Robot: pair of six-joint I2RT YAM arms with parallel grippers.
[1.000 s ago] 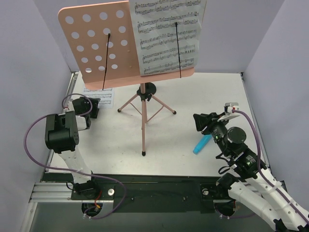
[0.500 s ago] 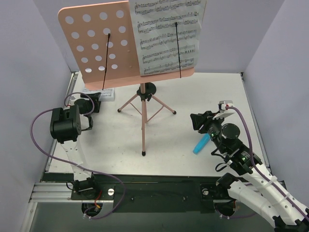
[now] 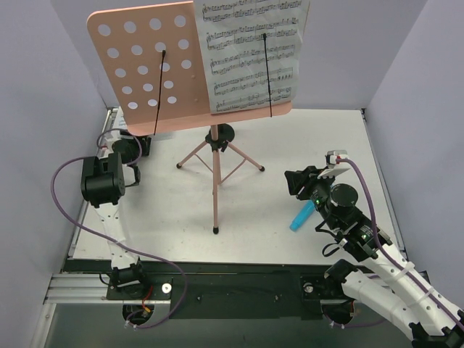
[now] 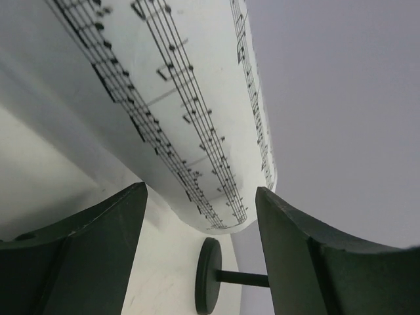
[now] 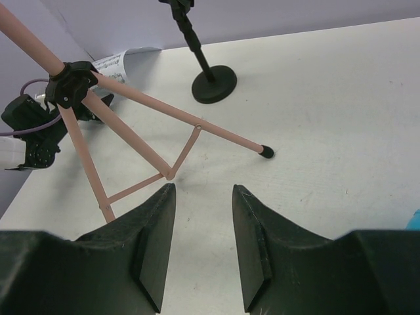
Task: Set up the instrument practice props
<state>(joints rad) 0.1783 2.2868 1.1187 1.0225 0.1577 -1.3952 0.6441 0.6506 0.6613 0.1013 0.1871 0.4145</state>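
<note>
Finds left gripper [image 4: 199, 193] spread wide, grasping nothing, with curled white sheet-music page [image 4: 184, 98] just beyond its tips. Finds right gripper [image 5: 204, 190] parted, empty, facing pink folding tripod with black joints [image 5: 73, 84] ahead-left, under large pink perforated music-stand desk [image 3: 145, 65].

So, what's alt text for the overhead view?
A pink music stand on its tripod stands on a white table, one sheet-music page on its right half. The left gripper reaches under its left side; the right gripper hovers, open, beside a blue object.
</note>
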